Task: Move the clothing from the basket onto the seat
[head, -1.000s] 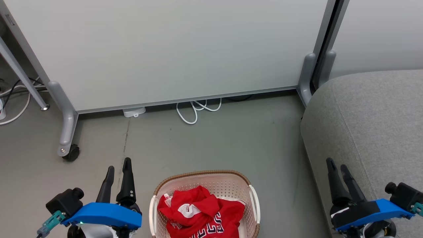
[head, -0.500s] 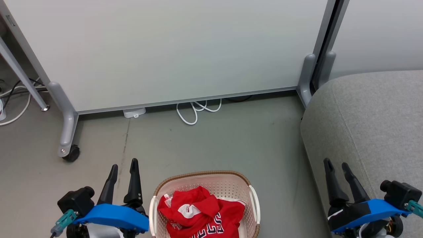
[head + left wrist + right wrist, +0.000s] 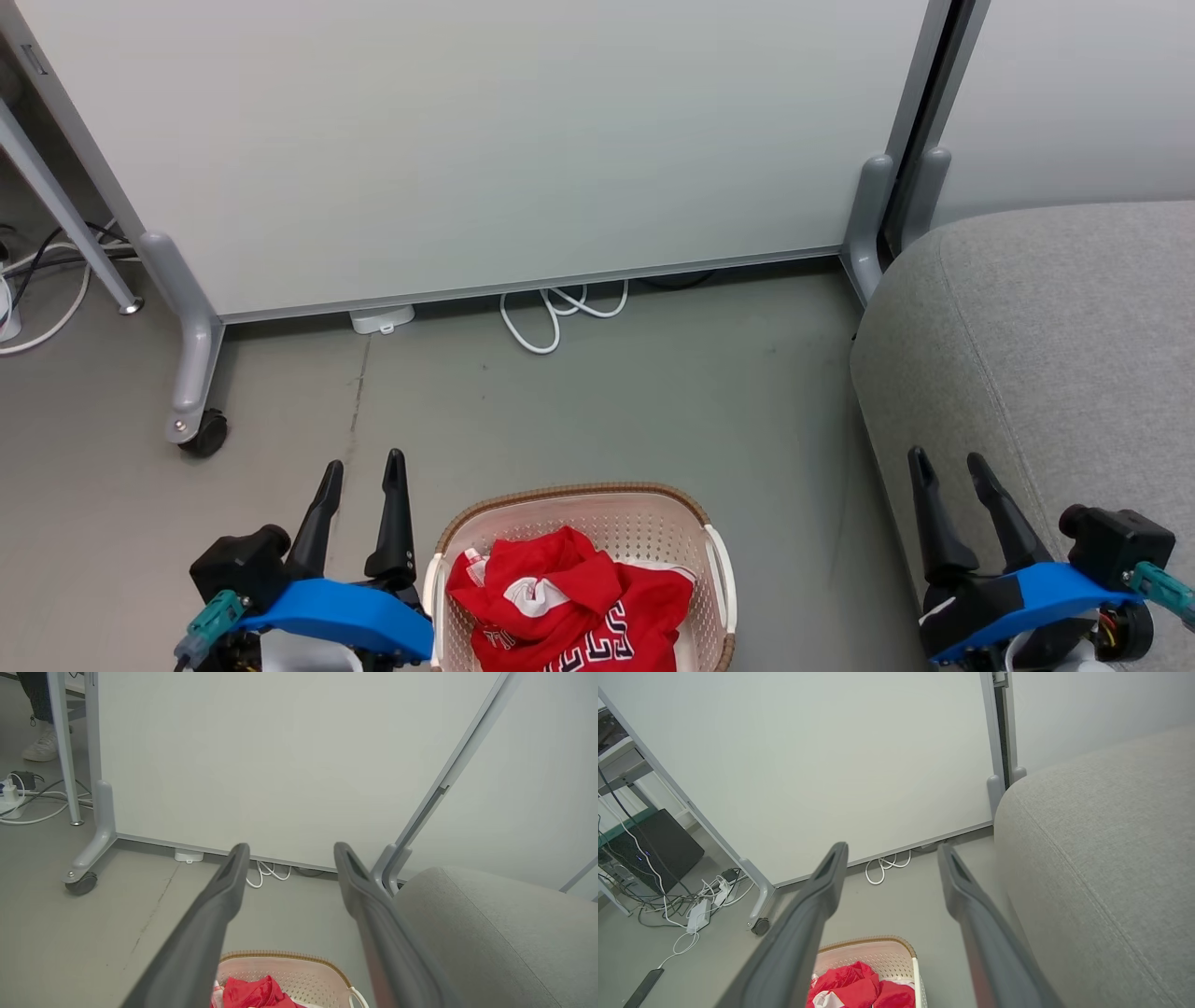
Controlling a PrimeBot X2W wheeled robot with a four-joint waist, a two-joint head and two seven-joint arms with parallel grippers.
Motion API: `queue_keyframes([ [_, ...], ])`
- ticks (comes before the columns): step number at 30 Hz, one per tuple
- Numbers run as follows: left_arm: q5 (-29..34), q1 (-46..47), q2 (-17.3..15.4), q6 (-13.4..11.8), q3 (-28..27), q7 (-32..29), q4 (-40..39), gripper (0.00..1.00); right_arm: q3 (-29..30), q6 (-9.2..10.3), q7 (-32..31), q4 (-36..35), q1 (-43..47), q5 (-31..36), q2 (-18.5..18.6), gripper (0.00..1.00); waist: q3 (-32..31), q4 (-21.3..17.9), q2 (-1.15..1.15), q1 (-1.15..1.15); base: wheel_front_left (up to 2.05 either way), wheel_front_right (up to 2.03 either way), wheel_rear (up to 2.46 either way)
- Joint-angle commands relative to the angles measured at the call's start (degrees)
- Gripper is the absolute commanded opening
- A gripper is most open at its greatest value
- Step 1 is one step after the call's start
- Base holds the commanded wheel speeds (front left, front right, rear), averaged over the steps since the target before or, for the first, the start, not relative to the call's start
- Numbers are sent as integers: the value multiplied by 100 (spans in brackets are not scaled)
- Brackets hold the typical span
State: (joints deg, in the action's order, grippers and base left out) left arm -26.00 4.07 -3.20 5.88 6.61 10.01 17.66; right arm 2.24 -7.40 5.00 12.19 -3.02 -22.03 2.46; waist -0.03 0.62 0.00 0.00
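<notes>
Clothing (image 3: 560,597): red jerseys with white trim and block lettering are lying bunched in a heap inside the basket, and neither gripper is touching them.
Basket (image 3: 569,487): cream and perforated with a brown woven-look rim, it is sitting on the grey floor (image 3: 607,411) at the bottom middle of the head view, between the two grippers.
Seat (image 3: 1055,327): the big grey cushion is filling the right side, with a strip of floor separating it from the basket.
Left gripper (image 3: 364,460): it is hovering just beside the basket's left rim, its fingers spread wide, pointing toward the partition and gripping nothing.
Right gripper (image 3: 946,456): it is hanging over the seat's edge nearest the basket, its fingers also gaping wide and empty.
Partition (image 3: 467,140): the pale panel is standing beyond the basket on grey wheeled legs, and a white cable (image 3: 551,317) is looping on the floor at its foot.
</notes>
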Motion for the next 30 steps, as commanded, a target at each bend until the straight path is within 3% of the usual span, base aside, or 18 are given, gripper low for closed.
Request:
queue_keyframes([
  [1,154,125,-10,17,37,56,-15,100,-3,-10,32,-71,19,176,47,100,2,-3,0,0,0,0,0],
  [30,1338,106,23,-32,90,398,81,100,64,-13,128,-381,203,1502,54,100,22,-21,0,0,0,0,0],
])
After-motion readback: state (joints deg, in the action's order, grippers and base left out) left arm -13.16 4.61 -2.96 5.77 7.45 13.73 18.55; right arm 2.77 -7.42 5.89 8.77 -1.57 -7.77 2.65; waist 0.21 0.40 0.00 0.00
